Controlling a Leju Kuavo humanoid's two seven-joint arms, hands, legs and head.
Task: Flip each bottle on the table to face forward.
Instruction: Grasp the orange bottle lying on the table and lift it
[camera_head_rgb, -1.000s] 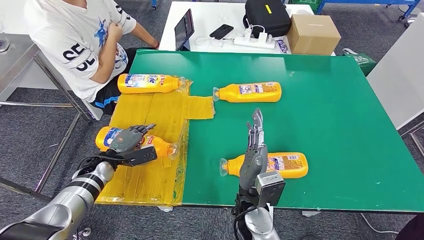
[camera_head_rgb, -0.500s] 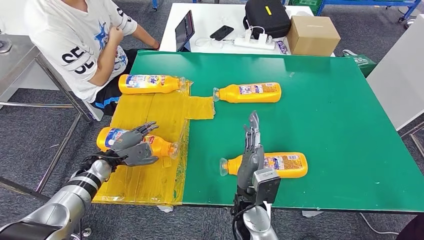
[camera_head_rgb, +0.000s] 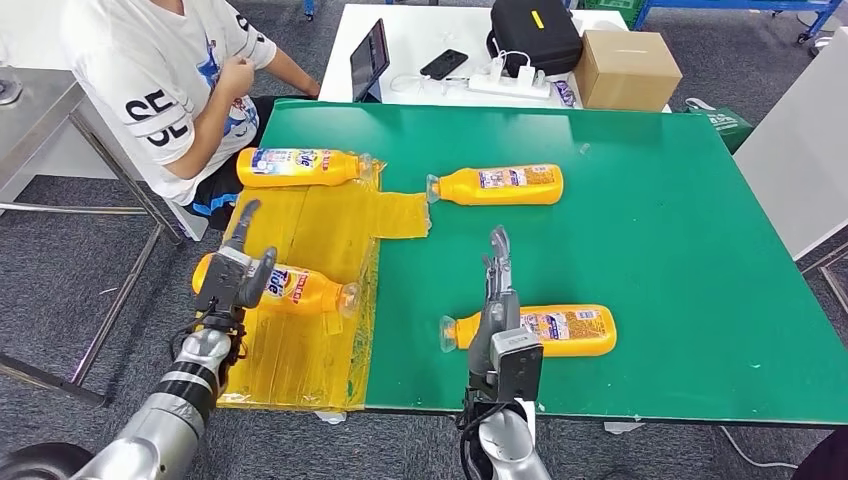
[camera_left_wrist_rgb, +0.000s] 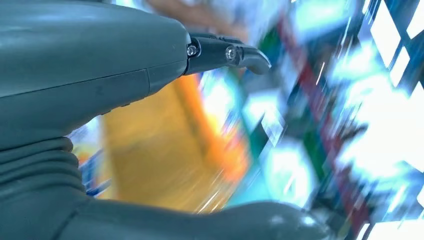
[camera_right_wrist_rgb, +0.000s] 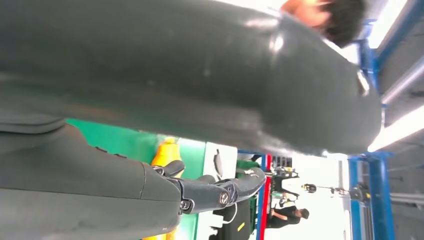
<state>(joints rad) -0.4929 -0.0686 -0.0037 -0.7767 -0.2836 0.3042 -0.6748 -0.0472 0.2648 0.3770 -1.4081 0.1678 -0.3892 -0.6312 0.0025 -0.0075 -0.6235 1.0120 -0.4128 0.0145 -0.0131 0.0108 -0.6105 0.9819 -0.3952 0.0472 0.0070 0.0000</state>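
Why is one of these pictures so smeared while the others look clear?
The left wrist view is streaked with motion blur, so the orange bottle there is a smear. The head view is sharp and evenly lit; labels read clearly. In the right wrist view the left robot hand's counterpart looms dark, with bright ceiling glare behind.

The left hand (camera_left_wrist_rgb: 100, 120) is taking up much of the blurred picture, its thick grey thumb and one dark finger (camera_left_wrist_rgb: 227, 54) standing apart around an orange bottle (camera_left_wrist_rgb: 165, 150) smeared beyond them.
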